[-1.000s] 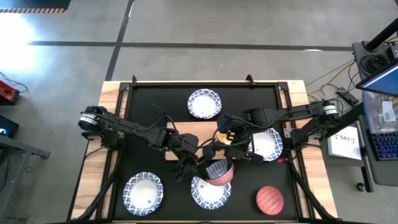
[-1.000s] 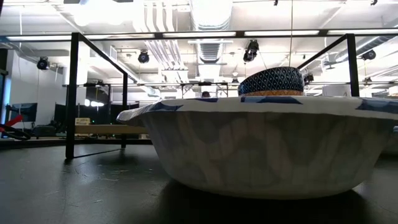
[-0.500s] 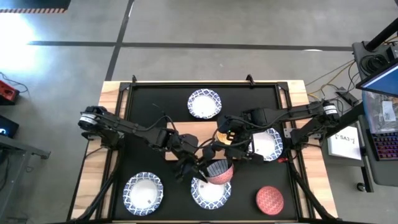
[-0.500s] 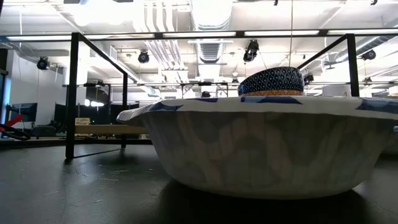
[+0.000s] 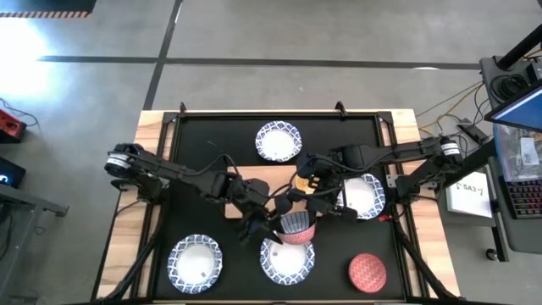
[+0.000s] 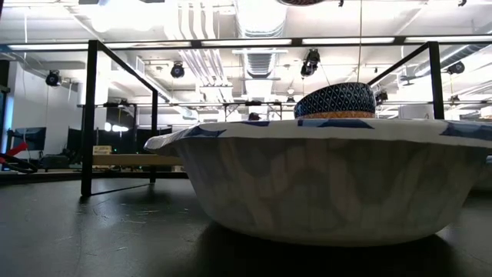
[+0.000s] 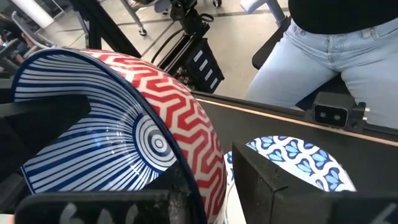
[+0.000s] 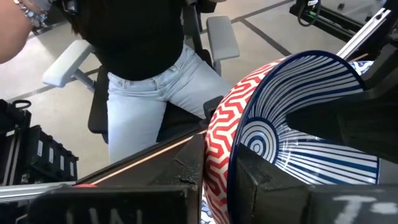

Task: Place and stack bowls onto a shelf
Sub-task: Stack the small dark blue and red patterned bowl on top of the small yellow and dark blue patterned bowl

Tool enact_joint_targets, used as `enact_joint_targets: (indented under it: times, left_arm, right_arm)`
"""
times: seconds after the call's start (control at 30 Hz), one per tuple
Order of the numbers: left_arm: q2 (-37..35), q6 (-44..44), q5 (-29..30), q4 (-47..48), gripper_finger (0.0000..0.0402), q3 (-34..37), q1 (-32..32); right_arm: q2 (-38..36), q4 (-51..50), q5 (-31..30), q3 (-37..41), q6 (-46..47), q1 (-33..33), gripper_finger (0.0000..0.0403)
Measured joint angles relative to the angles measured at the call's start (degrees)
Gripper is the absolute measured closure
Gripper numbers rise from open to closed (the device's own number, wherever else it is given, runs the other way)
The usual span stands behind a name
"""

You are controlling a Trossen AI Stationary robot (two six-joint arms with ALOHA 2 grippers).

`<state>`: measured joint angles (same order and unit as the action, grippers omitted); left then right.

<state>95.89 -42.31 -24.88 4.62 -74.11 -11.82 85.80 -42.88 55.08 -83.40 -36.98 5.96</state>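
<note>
A small bowl (image 5: 296,227), red zigzag outside and blue stripes inside, hangs in the air above a wide patterned bowl (image 5: 286,263). My right gripper (image 8: 227,180) is shut on its rim. My left gripper (image 7: 211,193) stands open astride the rim from the other side, and a gap shows between its outer finger (image 7: 267,180) and the red wall. The wooden shelf (image 5: 254,180) lies under both arms. On it a blue-white patterned small bowl (image 6: 335,98) sits stacked in an orange one (image 6: 335,115). My right gripper pinches the bowl's rim (image 8: 231,163), one finger inside on the striped face and one outside on the red zigzag wall (image 8: 214,158). It comes slanting down from the table's right. The bowl is lifted clear and tilted, its opening turned partly sideways.
Wide patterned bowls rest on the table at the far middle (image 5: 279,141), right (image 5: 366,195) and near left (image 5: 196,263). A speckled red bowl (image 5: 367,271) sits near right. A seated person (image 7: 336,43) is beyond the table edge.
The held bowl has tipped a little between the two grippers, and its striped inside shows more from above than before. It now sits slightly nearer the shelf. Both arms have shifted slightly.
</note>
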Motion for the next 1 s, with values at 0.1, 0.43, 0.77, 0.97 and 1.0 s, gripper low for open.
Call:
enact_joint_targets:
  times: [0.1, 0.43, 0.77, 0.97, 1.0]
  left_arm:
    - [-0.5, -0.7, -0.1, 0.6, 0.0340, 0.0, 0.4]
    - [-1.3, -3.3, 0.1, 2.5, 0.0340, 0.0, 1.1]
    - [-1.9, -3.2, 1.2, 3.0, 0.0340, 0.0, 1.2]
    - [-2.0, -2.2, 1.9, 3.4, 0.0340, 0.0, 1.2]
    - [-2.0, -2.1, 2.0, 3.4, 0.0340, 0.0, 1.2]
  right_arm:
    - [-0.2, 0.1, -0.1, 0.0, -0.1, -0.2, 0.0372]
    - [-0.3, 0.8, 0.0, -0.1, 2.0, -0.5, 0.0373]
    - [-0.4, 1.8, 0.1, -0.2, 12.1, -0.5, 0.0374]
    - [-0.5, 3.5, -0.1, -0.2, 19.7, -0.4, 0.0374]
    - [-0.5, 3.7, -0.2, -0.2, 21.0, -0.4, 0.0374]
